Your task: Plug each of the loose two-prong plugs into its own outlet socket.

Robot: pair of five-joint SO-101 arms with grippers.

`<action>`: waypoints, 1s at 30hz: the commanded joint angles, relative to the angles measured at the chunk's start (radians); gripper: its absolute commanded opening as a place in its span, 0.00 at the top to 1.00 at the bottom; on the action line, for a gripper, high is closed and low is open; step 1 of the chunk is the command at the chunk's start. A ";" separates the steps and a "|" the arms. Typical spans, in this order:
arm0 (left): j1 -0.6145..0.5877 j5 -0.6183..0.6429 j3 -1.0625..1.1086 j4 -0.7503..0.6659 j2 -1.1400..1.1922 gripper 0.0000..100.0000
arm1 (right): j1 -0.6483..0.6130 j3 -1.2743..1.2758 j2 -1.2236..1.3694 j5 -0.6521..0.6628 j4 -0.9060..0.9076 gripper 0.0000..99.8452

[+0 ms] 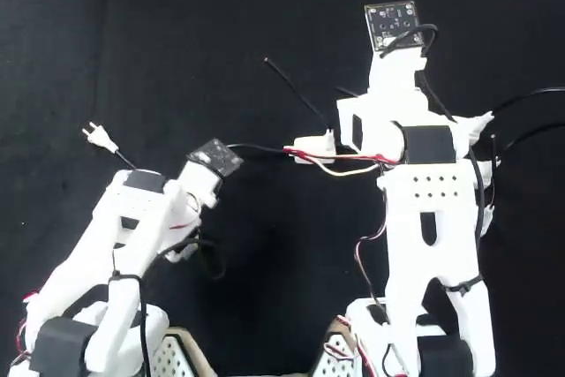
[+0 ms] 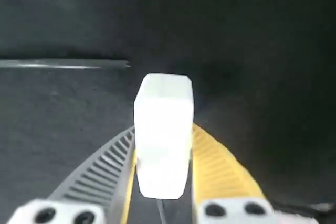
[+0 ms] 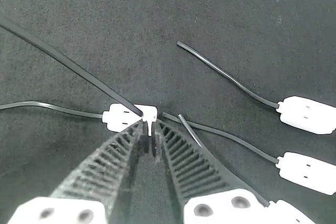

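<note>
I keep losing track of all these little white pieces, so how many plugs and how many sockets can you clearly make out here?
Outlet sockets: 4
Two-prong plugs: 2, one in the right jaws, one loose
White block in the left jaws, kind unclear: 1
Total: 7

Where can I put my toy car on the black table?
Bare: the far-left table beyond the loose plug, and the strip between both arms. Crowded: around the sockets and cables near the right gripper.
</note>
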 commanded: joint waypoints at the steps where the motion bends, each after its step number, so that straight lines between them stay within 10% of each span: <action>1: 0.050 0.011 -0.001 0.038 -0.026 0.96 | -0.014 -0.008 -0.027 -0.009 -0.012 0.98; 12: 0.019 0.006 0.081 -0.064 -0.031 0.75 | -0.014 -0.008 -0.027 -0.009 -0.011 0.98; 30: -0.077 -0.037 -0.005 -0.068 -0.032 0.81 | -0.015 0.005 -0.031 -0.006 -0.017 0.98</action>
